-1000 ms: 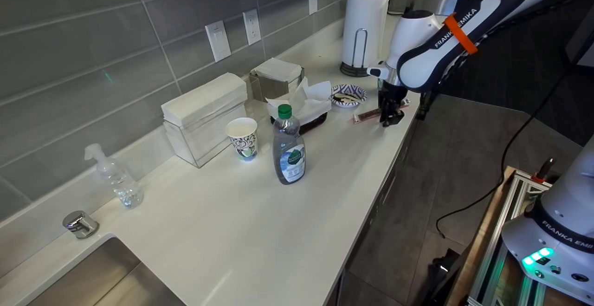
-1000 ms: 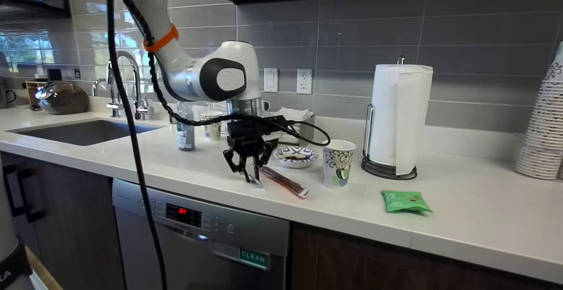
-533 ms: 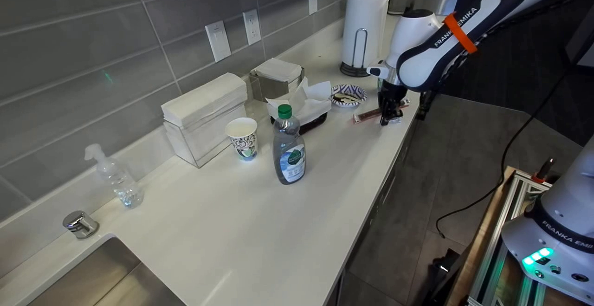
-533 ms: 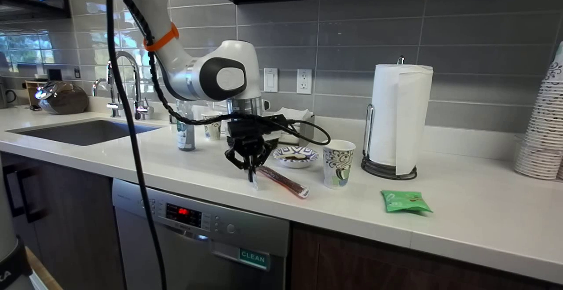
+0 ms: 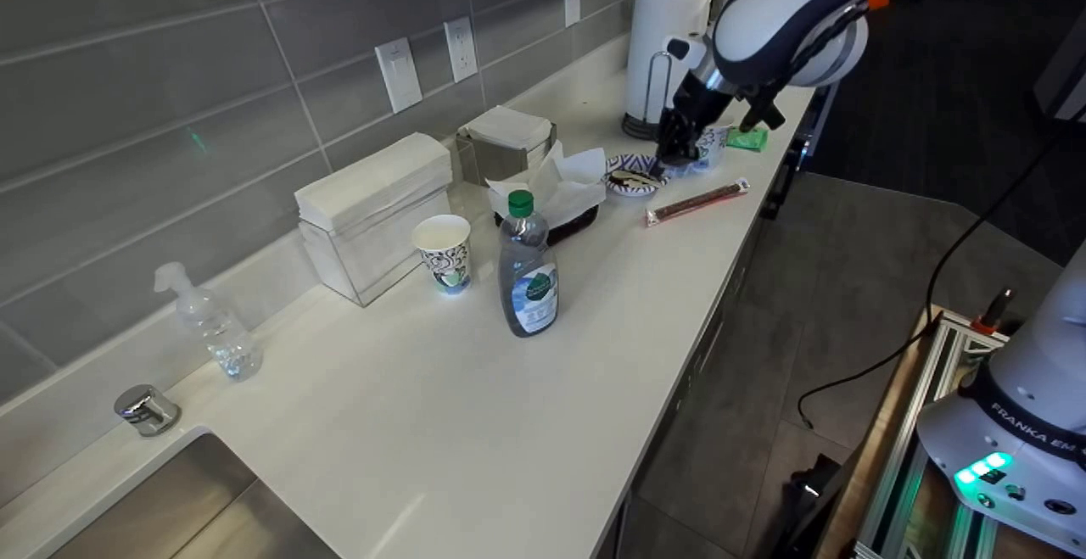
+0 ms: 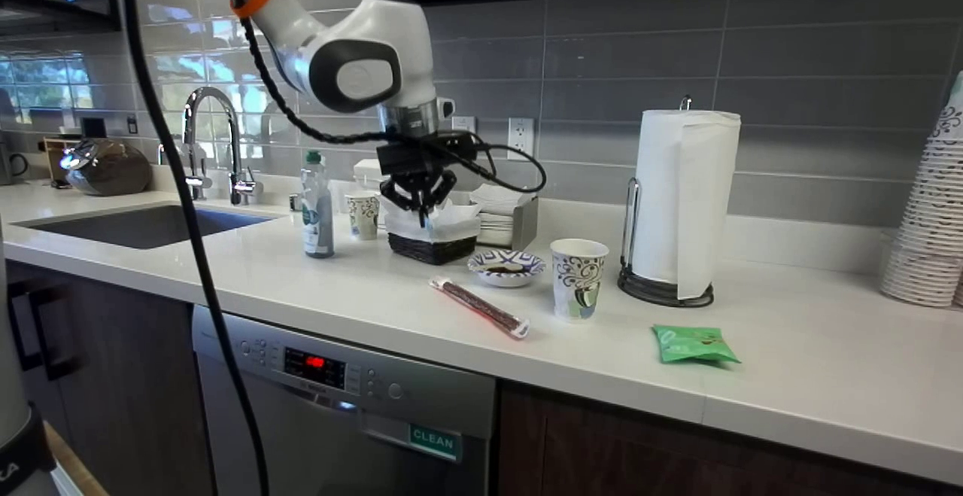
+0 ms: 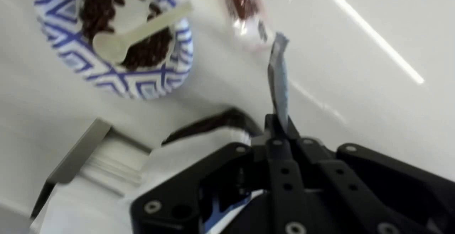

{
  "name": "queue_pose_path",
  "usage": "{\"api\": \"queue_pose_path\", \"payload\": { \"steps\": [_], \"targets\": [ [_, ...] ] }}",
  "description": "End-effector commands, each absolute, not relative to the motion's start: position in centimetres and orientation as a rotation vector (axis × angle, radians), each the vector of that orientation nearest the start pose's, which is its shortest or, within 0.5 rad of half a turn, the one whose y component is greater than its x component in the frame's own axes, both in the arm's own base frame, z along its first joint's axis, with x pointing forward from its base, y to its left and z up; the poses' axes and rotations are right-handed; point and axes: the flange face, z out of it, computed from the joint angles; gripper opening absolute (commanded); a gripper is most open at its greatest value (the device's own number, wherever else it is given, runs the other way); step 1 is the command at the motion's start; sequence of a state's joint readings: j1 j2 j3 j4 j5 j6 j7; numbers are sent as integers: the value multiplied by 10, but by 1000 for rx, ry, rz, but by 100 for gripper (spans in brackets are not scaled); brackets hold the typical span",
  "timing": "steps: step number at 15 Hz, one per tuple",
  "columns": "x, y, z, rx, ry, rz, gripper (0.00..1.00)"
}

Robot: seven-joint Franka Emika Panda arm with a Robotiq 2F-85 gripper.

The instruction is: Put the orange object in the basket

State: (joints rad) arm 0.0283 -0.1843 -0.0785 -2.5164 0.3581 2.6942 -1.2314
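Orange-red, in clear wrapping: the stick [image 6: 480, 305] lies flat on the white desk [image 6: 338, 278], near but apart from the basket [image 6: 425, 251], which is dark and lined with white paper [image 6: 455, 231]. I have the end effector [image 7: 282, 123] clenched on a thin blue-grey strip [image 7: 280, 81] that juts out past its tips; what the strip is, I cannot tell. In an exterior view the end effector hangs above the desk, in front of the paper; the gap to it I cannot judge.

Wrist view, partly blurred: patterned bowl [image 7: 142, 82] with dark bits [image 7: 96, 17] inside and a pale spoon [image 7: 142, 32] across them.

Other positions noted: paper cup [image 6: 578, 285] upright near the stick; soap bottle [image 5: 528, 287] upright near the basket; paper-towel roll [image 6: 685, 202] upright near the wall; green packet [image 6: 694, 343] lying well apart from the basket.
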Motion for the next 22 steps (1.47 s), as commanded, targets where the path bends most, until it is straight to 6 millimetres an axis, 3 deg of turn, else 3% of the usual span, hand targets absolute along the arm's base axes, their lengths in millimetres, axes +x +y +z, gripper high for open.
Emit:
{"api": "queue_pose_path", "payload": {
  "steps": [1, 5, 8, 11, 15, 18, 19, 20, 22],
  "targets": [
    [498, -17, 444, -2724, -1284, -964, 0],
    [539, 11, 494, -2559, -1248, -1275, 0],
    [566, 31, 505, -2402, -1238, -1374, 0],
    [589, 37, 478, -2319, -1213, -1361, 0],
    [612, 21, 427, -2322, -1189, -1256, 0],
    [624, 15, 400, -2318, -1195, -1200, 0],
    [626, 15, 393, -2313, -1191, -1168, 26],
    [628, 17, 389, -2312, -1192, -1153, 27],
    [628, 22, 381, -2316, -1204, -1091, 41]
  ]
}}
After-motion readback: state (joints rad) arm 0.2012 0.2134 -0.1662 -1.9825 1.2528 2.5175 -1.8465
